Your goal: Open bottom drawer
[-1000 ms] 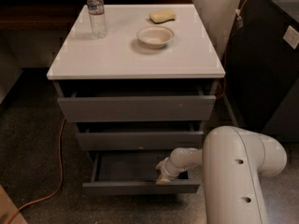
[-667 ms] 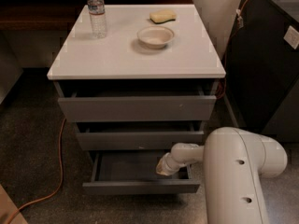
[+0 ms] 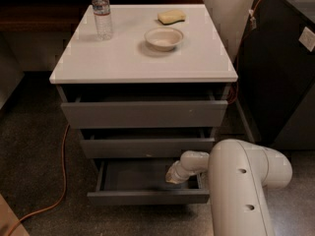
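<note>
The white-topped desk (image 3: 142,58) fills the middle of the frame, with three grey drawers stacked beneath. The robot's pale arm (image 3: 241,181) bulks at lower right. The bottom drawer (image 3: 147,196), low centre, stands pulled out. It looks like a light, rigid box on slides, smooth and handleless, so the front panel's top edge seems the place to hook. The tool (image 3: 175,175) dips into its right end, just behind that panel. The tool is closed.
</note>
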Robot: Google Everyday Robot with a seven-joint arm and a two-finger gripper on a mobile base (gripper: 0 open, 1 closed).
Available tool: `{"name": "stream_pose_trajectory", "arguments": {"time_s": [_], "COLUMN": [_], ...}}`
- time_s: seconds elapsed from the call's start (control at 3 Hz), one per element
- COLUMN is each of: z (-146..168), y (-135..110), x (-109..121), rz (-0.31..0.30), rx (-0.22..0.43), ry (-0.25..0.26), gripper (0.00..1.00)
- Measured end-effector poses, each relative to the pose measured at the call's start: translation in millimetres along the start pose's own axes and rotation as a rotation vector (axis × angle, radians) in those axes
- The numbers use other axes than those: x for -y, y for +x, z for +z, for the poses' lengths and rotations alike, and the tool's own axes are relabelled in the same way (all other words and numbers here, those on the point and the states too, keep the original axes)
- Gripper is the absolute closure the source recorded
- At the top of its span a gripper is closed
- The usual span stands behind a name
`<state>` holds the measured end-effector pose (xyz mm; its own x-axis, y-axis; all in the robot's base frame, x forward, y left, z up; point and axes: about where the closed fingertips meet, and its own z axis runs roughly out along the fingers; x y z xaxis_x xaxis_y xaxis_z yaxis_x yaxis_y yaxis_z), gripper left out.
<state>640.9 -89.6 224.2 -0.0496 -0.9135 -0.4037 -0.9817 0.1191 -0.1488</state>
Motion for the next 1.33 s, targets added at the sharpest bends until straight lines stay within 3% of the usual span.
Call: {"name": "stream_pose_trajectory", "arguments": {"time_s": [0.33, 0.67, 1.33], "z": [19.7, 58.4, 66.4], "y": [8.0, 18.3, 20.5], "x": [0.8, -6.5, -9.1], "rz": [-0.007, -0.008, -0.005], "rx": [-0.008, -0.031, -0.036], "ry": [0.022, 0.026, 0.018], "gripper": [1.0, 1.0, 1.0]}}
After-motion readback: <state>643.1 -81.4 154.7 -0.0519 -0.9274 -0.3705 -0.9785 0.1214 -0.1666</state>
